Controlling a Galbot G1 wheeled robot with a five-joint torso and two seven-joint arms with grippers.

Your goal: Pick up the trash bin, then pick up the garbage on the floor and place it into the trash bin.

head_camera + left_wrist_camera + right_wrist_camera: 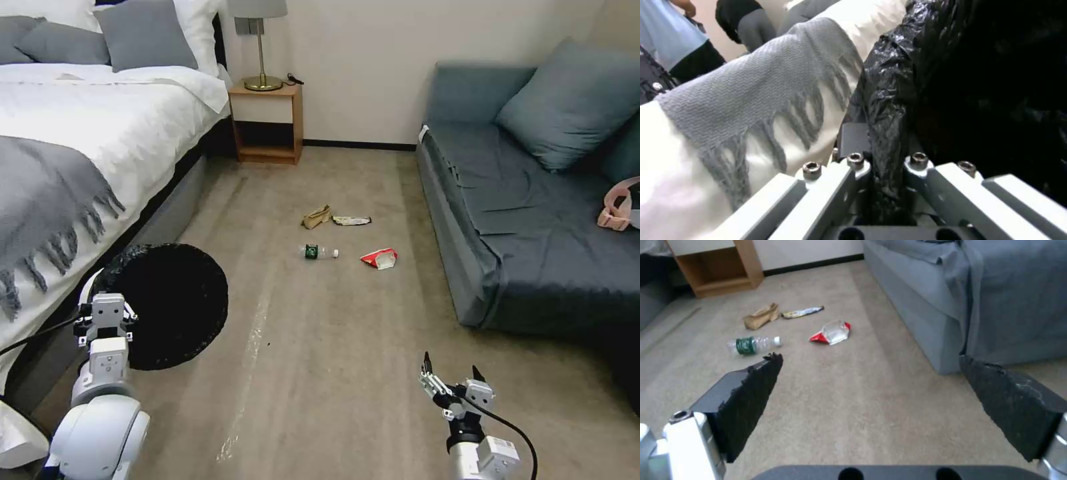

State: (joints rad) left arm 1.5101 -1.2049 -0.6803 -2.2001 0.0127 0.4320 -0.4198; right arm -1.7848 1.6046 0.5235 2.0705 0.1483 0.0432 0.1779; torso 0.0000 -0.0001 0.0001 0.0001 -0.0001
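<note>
A: Item one, the room. You have tan carpet [320,347] across the middle of the head view, a bed [87,127] with a grey fringed throw [47,200] at upper left, a wooden nightstand [265,123] with a lamp [261,40] at top centre, and a grey sofa [527,220] filling the right side.

B: And the bin?

A: Item two, the trash bin [170,303]. It sits at lower left of the head view, beside the bed, its black bag facing you. Your left gripper [107,313] is clamped on its rim; in the left wrist view the fingers [856,163] pinch the crinkled black liner [889,110] between them.

B: The litter?

A: Item three, four pieces on the carpet at frame centre, well apart from the bin. Paper bag [317,217] and snack wrapper [351,221] lie side by side farther back; the bottle [318,252] and the red-white packet [379,257] lie nearer.

B: The other arm?

A: Item four, right gripper [453,377], lower right of the head view, above bare carpet, fingers [751,400] spread wide and holding nothing.
</note>
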